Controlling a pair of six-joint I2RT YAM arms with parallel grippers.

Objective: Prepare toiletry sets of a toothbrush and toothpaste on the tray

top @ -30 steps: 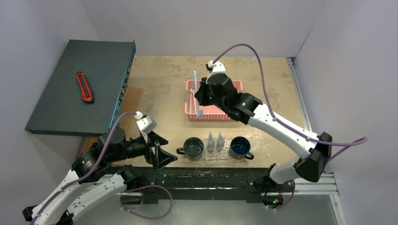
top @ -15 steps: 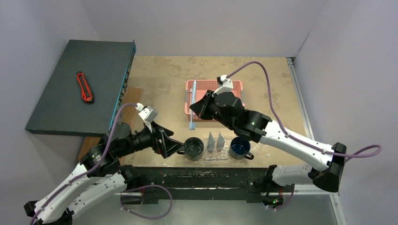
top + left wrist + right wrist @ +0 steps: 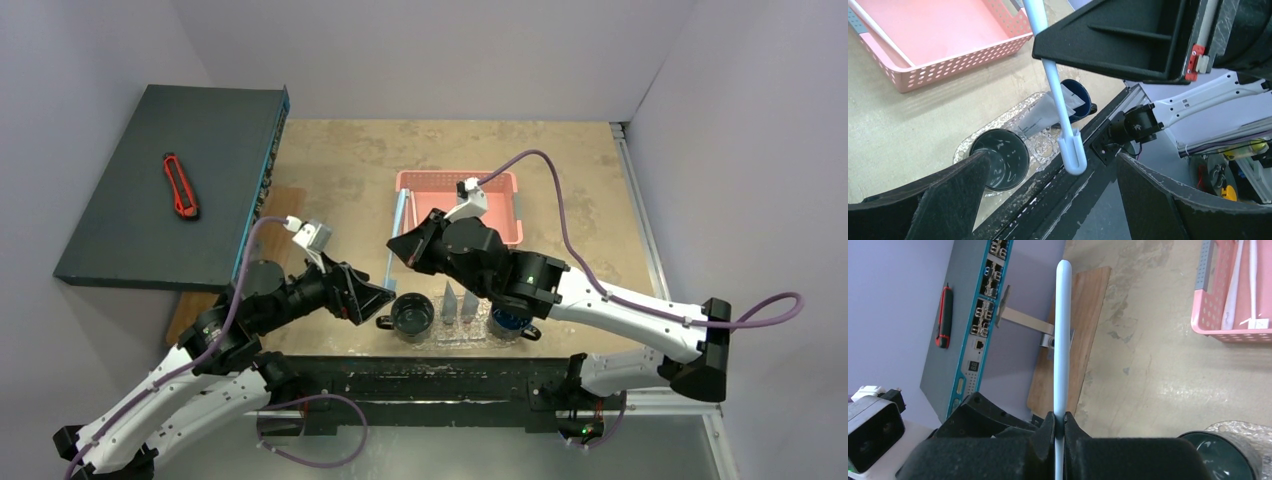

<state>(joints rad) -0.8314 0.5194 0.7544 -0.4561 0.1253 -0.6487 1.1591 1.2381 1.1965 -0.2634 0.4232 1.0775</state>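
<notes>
Jaws on the right arm pinch a pale-blue toothbrush (image 3: 392,250), holding it slanted high above the table, its head end between the left jaws, likely so it can be handed over. Left jaws are spread wide just left of the dark green mug, maybe to take the toothbrush.

On the tray (image 3: 441,341), tubes (image 3: 450,300) stand between two mugs (image 3: 412,316); the basket (image 3: 505,205) lies behind.
</notes>
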